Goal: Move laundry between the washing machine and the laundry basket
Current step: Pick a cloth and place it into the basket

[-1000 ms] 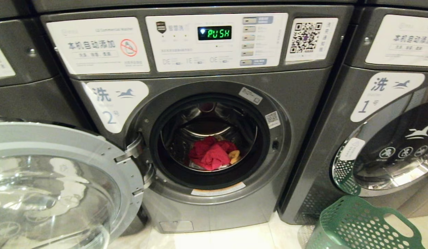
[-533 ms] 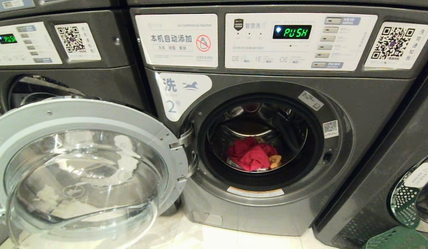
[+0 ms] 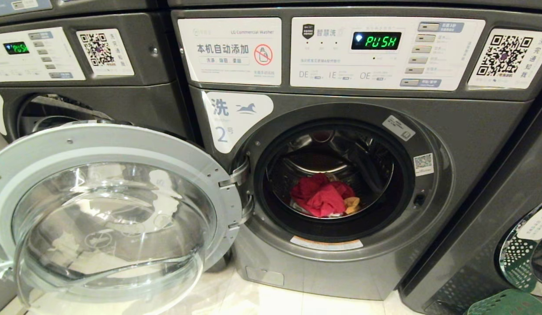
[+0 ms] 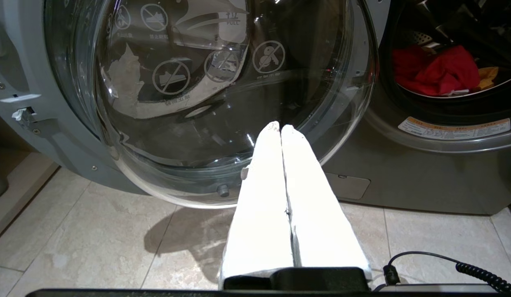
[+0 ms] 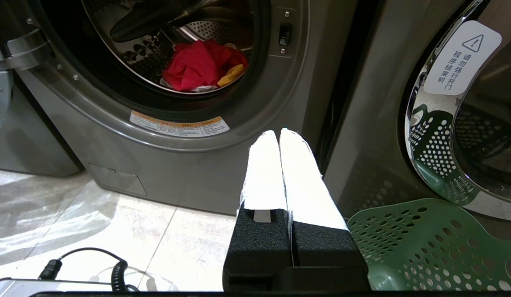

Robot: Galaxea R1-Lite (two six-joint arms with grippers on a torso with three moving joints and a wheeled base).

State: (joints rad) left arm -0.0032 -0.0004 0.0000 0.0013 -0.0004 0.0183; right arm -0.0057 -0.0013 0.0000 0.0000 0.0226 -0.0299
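A: Starting close: what's nearest?

B: Both my grippers, seen only from the wrists. Left gripper point(image 4: 281, 127) has its white fingers point(image 4: 263, 194) pressed together, holding nothing, low over the tile floor point(image 4: 94, 231). Right gripper point(image 5: 279, 132) is the same, pressed together and empty, also low over the floor. A coiled black cable point(image 5: 115, 268) lies on the tile by the right one.

A: Basket?

B: Green basket point(image 5: 424, 243) sits on the floor just beside my right gripper, in front of the washer marked 1. From the head only its rim point(image 3: 502, 304) shows, at the bottom right corner. It looks empty.

A: Next out?

B: Door point(image 3: 109, 210) of the middle washer point(image 3: 332, 271), swung wide open to my left on its hinge point(image 3: 238, 177). Clear glass bowl, grey ring. My left gripper points at its lower edge, not touching.

A: And the laundry?

B: Inside the drum point(image 3: 332, 144), at the bottom. Red cloth point(image 3: 323, 199) bunched up, a yellow piece point(image 3: 352, 203) touching its right side, a bit of white under it. Both grippers are outside the opening, well apart from it.

A: Farthest?

B: Control panel point(image 3: 384, 52) above the opening, display point(image 3: 376, 41) reading PUSH in green. Another washer point(image 3: 100, 96) to the left, also showing PUSH.
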